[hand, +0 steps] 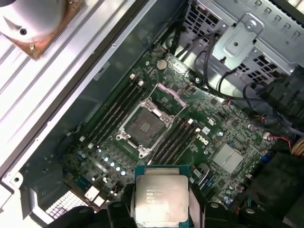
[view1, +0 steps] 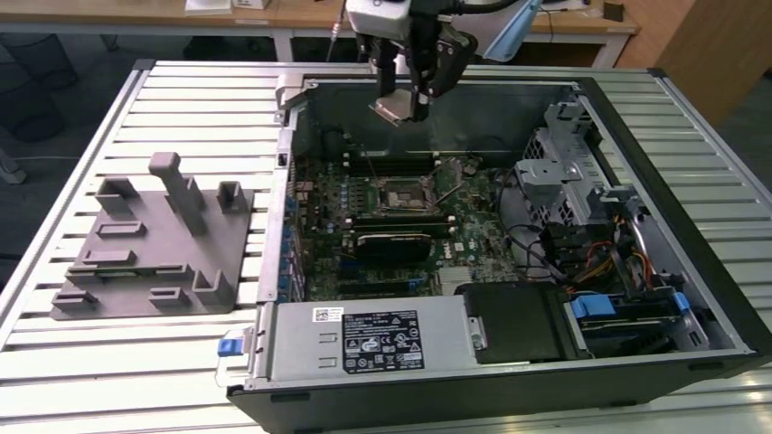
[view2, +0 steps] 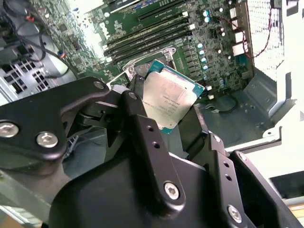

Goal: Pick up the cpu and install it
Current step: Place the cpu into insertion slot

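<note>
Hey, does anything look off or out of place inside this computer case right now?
Nothing stands out. The cpu sits clamped in the gripper above the motherboard, whose socket lies open and empty.

**Room and furniture, exterior view.** Your landmark is the desk (view1: 181, 99), a pale metal top of parallel slats with dark caps at its far corners. Behind the desk you see a long wooden table (view1: 121, 20) on white legs (view1: 281, 43), with papers (view1: 208, 5) lying on its top. Past the desk's far corner, toward the exterior view's right, stands a wooden panel (view1: 711, 50). Beside the desk, toward the exterior view's left, the floor (view1: 36, 217) is a dull grey-blue, and a pale cable (view1: 36, 160) lies across it. Farther back on that side sits a dark rounded shape (view1: 24, 90); you cannot tell what it is. Light falls unevenly across the desk's slats.
</note>
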You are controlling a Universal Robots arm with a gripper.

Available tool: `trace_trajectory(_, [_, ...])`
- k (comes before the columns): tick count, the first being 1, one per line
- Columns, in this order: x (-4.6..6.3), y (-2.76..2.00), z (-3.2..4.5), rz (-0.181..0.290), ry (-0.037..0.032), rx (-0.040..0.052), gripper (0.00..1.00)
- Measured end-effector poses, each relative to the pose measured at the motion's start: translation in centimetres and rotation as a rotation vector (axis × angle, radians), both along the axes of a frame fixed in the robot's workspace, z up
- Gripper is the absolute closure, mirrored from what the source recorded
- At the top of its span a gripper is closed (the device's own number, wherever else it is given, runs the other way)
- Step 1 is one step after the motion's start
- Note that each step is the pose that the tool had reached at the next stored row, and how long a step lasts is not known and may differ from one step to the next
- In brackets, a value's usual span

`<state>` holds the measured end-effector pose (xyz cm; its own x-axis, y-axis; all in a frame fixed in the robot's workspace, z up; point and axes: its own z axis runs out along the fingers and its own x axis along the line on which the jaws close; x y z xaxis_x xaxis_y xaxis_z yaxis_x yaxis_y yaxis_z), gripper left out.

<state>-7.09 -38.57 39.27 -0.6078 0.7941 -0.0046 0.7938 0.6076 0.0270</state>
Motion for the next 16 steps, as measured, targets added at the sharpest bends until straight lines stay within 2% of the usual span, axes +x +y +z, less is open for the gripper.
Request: trace_trajectory(16, [0.00, 0.07, -0.36, -0.239, -0.0001, 0.0001, 0.46])
